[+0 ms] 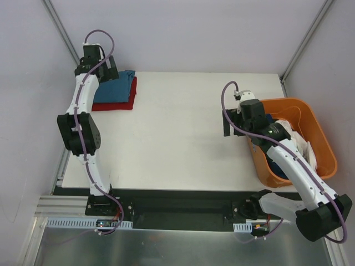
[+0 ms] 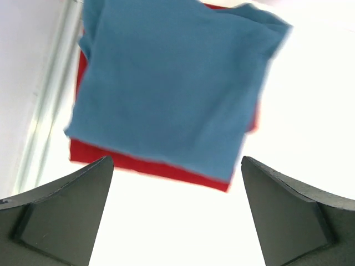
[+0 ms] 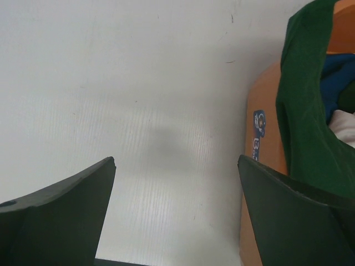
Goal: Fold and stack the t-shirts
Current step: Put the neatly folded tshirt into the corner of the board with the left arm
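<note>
Top and wrist views of a two-arm workstation. A small blue-and-white label [image 3: 258, 136] sits on the outer wall of the orange basket [image 1: 310, 108]; its print is too small to read, and no other writing is legible.

The surface [image 1: 183, 133] is a white matte board, faintly ribbed in the right wrist view. Pale walls [image 1: 183, 33] enclose it, with grey metal posts [image 1: 61, 27] rising at the far corners. A black rail [image 1: 183, 208] along the near edge carries both arm bases.

At the far left corner, the teal-blue t-shirt [image 2: 166, 88] lies folded on top of the folded red t-shirt [image 2: 138, 165], whose edges show around it. The left hand [image 2: 176, 160] hovers above this stack, fingers spread wide and holding nothing.

The basket stands at the right edge. A dark green t-shirt [image 3: 305, 122] drapes over its rim, with a blue t-shirt [image 3: 335, 77] and a white t-shirt [image 3: 344, 124] crumpled inside. The right hand [image 3: 176, 160] hangs over bare surface just beside the basket's left wall, fingers likewise spread and empty.
</note>
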`<state>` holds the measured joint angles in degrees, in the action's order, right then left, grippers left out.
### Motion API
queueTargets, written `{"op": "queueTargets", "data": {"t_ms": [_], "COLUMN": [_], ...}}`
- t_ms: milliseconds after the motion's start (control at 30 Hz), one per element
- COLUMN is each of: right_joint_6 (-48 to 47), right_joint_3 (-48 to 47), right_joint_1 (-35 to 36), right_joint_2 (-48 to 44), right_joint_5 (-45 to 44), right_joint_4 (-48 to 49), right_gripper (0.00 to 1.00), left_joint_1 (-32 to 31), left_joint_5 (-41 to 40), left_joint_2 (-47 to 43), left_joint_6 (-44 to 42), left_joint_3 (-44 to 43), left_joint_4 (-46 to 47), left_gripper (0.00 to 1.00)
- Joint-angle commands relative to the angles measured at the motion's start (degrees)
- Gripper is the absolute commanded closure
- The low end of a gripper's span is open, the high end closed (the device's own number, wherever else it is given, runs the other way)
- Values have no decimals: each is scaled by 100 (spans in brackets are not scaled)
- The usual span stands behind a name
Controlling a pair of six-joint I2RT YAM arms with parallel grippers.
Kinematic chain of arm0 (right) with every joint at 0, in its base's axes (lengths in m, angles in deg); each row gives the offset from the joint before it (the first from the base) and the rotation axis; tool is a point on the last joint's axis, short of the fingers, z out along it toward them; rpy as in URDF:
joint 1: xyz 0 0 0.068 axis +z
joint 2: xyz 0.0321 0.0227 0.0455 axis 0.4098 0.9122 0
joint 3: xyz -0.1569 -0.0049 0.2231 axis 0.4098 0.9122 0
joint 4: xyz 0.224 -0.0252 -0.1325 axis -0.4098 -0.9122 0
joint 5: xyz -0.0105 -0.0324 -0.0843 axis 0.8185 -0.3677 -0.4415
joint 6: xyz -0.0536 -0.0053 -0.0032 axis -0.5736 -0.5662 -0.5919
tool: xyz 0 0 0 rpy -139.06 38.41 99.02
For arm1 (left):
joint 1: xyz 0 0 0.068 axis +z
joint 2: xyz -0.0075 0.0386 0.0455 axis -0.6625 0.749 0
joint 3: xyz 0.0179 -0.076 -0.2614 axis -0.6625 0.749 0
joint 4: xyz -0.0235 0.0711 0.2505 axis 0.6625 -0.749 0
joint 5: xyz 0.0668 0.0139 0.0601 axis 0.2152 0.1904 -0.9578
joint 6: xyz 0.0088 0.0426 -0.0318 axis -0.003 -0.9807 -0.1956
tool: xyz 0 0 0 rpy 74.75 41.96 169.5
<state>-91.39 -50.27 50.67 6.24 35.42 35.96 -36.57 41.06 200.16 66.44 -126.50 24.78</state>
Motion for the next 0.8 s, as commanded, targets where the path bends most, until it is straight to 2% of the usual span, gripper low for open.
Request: {"op": "queueTargets", "data": {"t_ms": [0, 67, 167, 333, 367, 433, 533, 667, 767], "right_joint_6": [458, 520, 581, 766, 905, 976, 1003, 1108, 1161], "right_joint_3": [211, 299, 545, 922, 1002, 1195, 1591, 2355, 2891], "right_joint_1": [-29, -20, -29, -29, -29, -29, -29, -20, -3], "right_joint_2": [-458, -556, -749, -1065, -1127, -1250, -1522, -1909, -2260], "right_joint_5": [-208, -77, 12, 213, 231, 267, 450, 574, 706], "right_joint_4": [-2, 59, 208, 340, 376, 446, 612, 1087, 1500], "right_gripper": [4, 4, 4, 4, 4, 4, 4, 4, 4], "left_joint_1": [-27, -123, -448, -1449, -1616, -2090, -2478, -2655, -2655], "left_joint_5": [1077, 1263, 738, 324, 280, 262, 130, -169, -371], "left_joint_2": [-1298, -1589, -2213, -3487, -3750, -4594, -5623, -6731, -7408], "left_joint_6": [738, 1072, 1327, 1503, 1529, 1626, 2002, 2514, 2558], "left_joint_3": [829, 1348, 1929, 3467, 4166, 4925, 6182, 7859, 8381], "left_joint_4": [87, 122, 228, 535, 675, 1130, 1291, 1501, 1511], "left_gripper": [1, 1, 1, 1, 1, 1, 1, 1, 1]}}
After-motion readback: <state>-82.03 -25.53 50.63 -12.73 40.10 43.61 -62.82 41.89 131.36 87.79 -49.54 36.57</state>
